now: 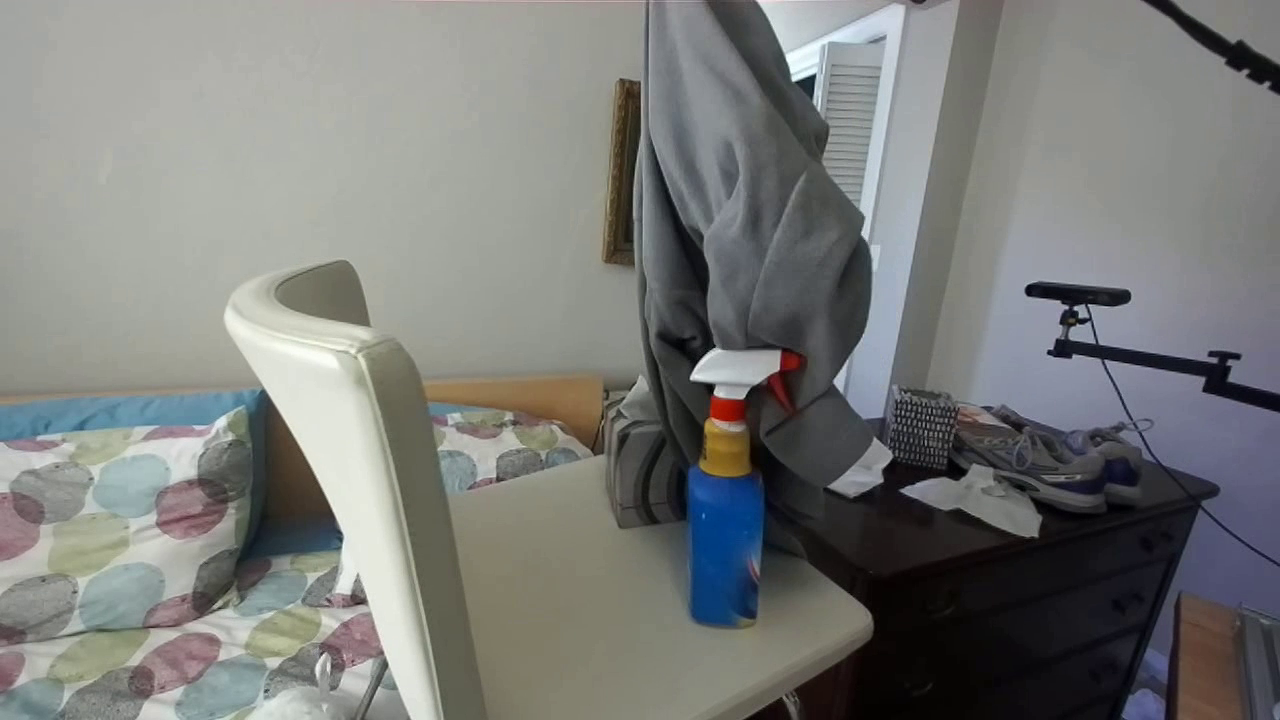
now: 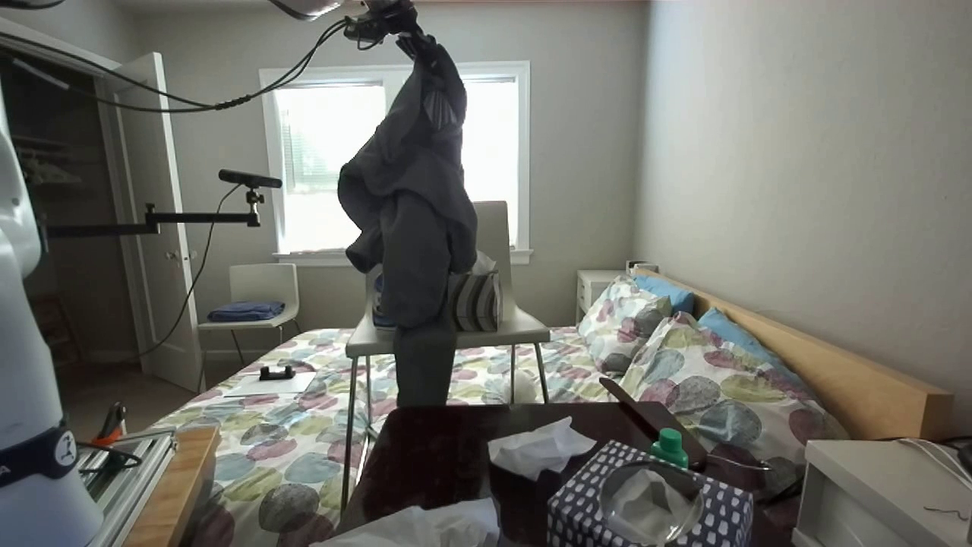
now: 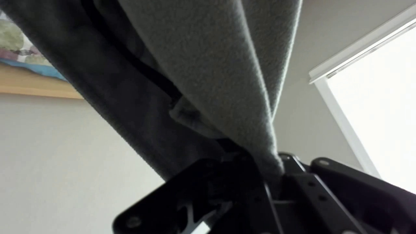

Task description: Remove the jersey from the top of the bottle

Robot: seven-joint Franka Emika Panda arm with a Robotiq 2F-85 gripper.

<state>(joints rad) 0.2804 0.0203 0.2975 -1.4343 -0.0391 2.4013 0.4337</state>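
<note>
Lifting the jersey (image 1: 760, 220) off the bottle (image 1: 725, 545): step in hand, judged nearly complete. Left to right, in an exterior view: chair (image 1: 560, 590), pale, bearing box (image 1: 640, 480) and bottle; box, striped, near the bottle; bottle, blue, upright, spray head uncovered; jersey, grey, hanging behind the bottle from the gripper (image 3: 271, 169), which the wrist view shows clamped on a bunched fold; lower end trailing past the chair's edge, contact with the bottle not determinable; dresser (image 1: 1000, 600), dark, farther right. Next move, as judged: a draw away from the bottle, toward the dresser, loose cloth clear of the trigger, then a setting-down.
</note>
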